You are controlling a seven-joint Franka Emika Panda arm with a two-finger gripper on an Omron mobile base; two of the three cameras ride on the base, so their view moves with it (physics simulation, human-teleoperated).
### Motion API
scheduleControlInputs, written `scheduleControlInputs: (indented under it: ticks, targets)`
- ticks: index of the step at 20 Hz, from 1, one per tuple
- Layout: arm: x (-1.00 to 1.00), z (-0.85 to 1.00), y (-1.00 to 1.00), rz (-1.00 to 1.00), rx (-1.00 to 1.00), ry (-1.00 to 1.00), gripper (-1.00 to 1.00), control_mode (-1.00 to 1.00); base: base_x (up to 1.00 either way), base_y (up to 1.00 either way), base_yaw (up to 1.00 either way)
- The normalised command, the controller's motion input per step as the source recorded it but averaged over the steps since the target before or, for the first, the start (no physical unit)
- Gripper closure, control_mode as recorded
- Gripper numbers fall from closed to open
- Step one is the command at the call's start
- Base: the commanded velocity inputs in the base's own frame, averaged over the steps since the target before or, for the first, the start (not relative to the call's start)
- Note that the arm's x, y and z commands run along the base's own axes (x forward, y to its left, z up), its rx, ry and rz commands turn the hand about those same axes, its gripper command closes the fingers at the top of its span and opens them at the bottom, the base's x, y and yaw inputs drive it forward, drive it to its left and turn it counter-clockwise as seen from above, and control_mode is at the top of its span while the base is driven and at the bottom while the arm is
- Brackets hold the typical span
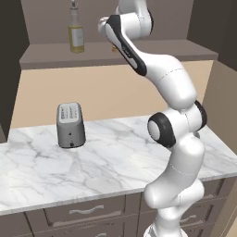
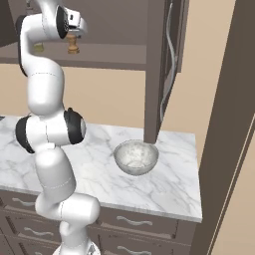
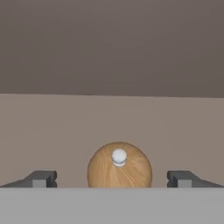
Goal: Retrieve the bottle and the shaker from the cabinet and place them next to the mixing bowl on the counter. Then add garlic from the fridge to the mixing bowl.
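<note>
Marble counter (image 1: 92, 162) fills the lower left base view, with a toaster (image 1: 70, 125) at left. On the cabinet (image 1: 139, 51) shelf above, the bottle (image 1: 76, 33) stands at upper left. In the hand view the gripper (image 3: 112, 178) is wide open, and the shaker (image 3: 119, 165) sits between its fingertips (image 3: 41, 178), untouched. At centre of the right base view sits the bowl (image 2: 136, 157).

Arm raised high, gripper (image 3: 112, 178) wide open.

A tall clear glass bottle (image 1: 76, 33) and small brown wooden shaker (image 2: 73, 45) are borne by the dark grey-brown cabinet shelf (image 1: 60, 54); a grey toaster (image 1: 70, 125) and pale speckled mixing bowl (image 2: 136, 157) by the white marble counter (image 1: 92, 162).
</note>
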Motion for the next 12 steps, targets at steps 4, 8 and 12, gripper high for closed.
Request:
scheduleControlInputs:
  ticks: [4, 8, 12]
  targets:
    - [0.0, -0.2, 0.0, 0.0, 0.0, 0.0, -1.0, -1.0, 0.0, 0.0, 0.0]
    - [0.0, -0.16, -0.01, 0.0, 0.0, 0.0, -1.0, -1.0, 0.0, 0.0, 0.0]
    - [0.06, -0.05, -0.12, 0.0, 0.0, 0.0, -1.0, -1.0, 0.0, 0.0, 0.0]
